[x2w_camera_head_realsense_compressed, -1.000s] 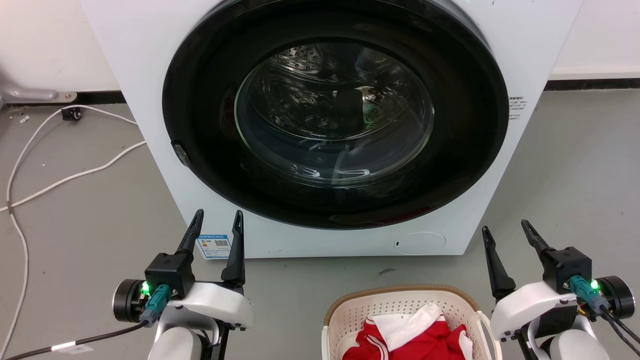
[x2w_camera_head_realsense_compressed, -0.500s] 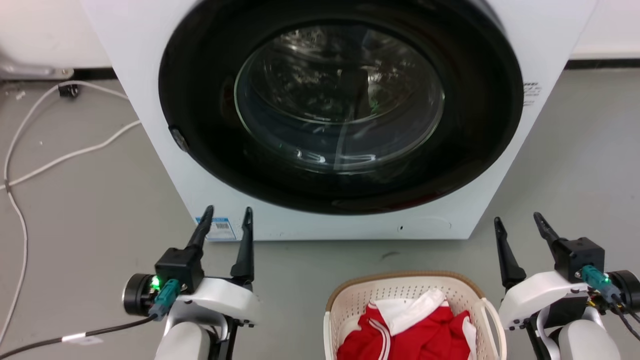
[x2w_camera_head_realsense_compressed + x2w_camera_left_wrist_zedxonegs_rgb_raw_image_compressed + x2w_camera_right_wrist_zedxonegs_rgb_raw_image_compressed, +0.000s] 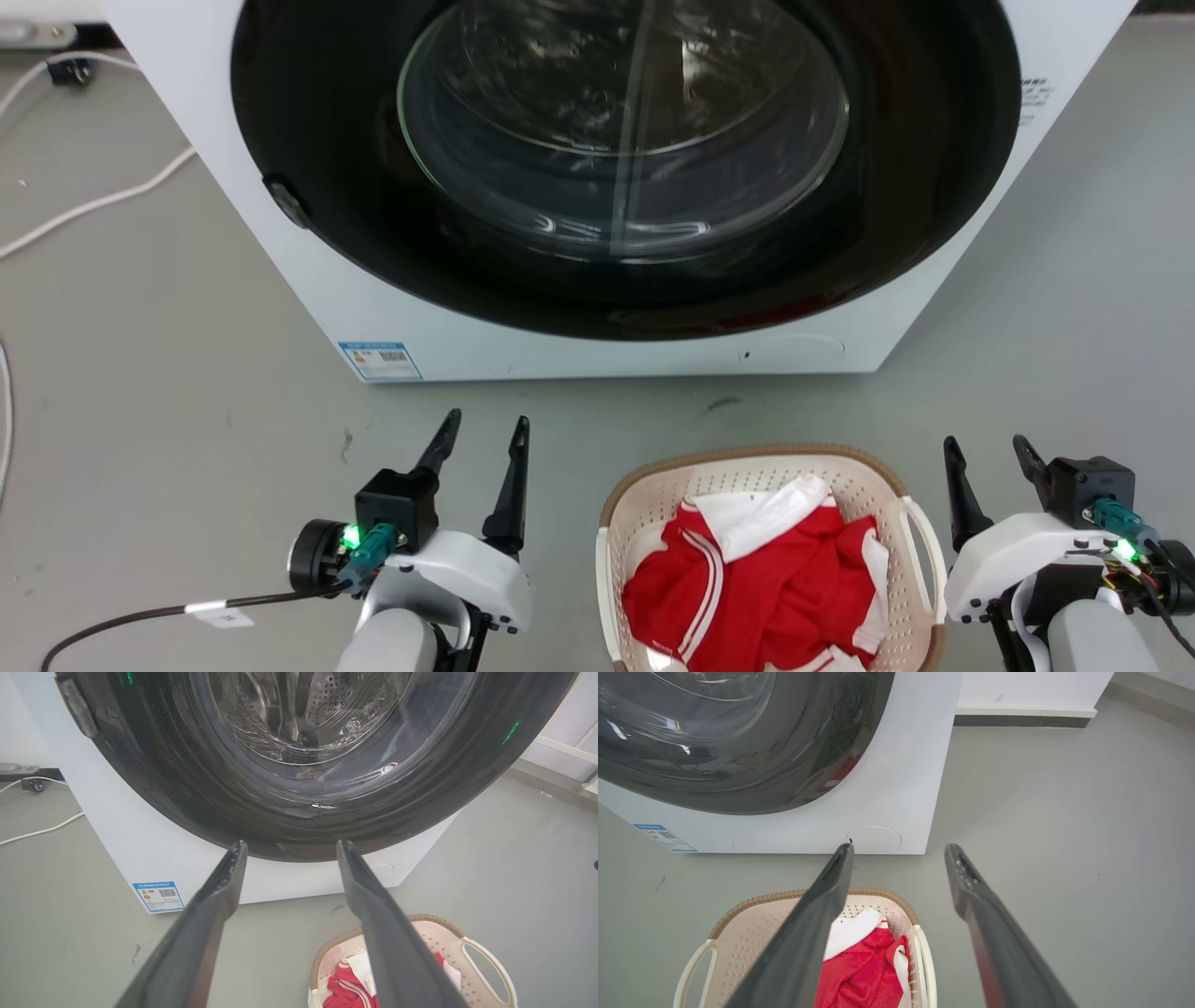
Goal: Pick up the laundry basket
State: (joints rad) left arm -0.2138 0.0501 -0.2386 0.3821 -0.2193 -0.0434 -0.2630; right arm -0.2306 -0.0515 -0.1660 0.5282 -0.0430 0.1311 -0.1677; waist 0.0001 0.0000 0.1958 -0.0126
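While the cream, perforated plastic laundry basket (image 3: 747, 455) with a brown braided rim is standing on the grey floor (image 3: 187, 420), close in front of the white front-loading washing machine (image 3: 373, 308), the robot seems to be working on the approach step. Nothing is being gripped yet.

The left pincer (image 3: 488, 418) is holding its two dark fingers wide apart and empty, and it is hanging well to the left of the basket. The right pincer (image 3: 985, 441) is also standing wide and empty, just beside the white loop handle (image 3: 920, 551) on the basket's right side.

The basket is lying between the two arms, nearer to the right one. I am judging that the next move is calling for both pincers to go down and inward. Each one would need to put a finger through a side handle, or over the rim, before closing and lifting evenly.

Inside the basket a crumpled red and white garment (image 3: 747, 588) is filling most of the bottom, below the rim. The machine's dark glass door is looking closed.
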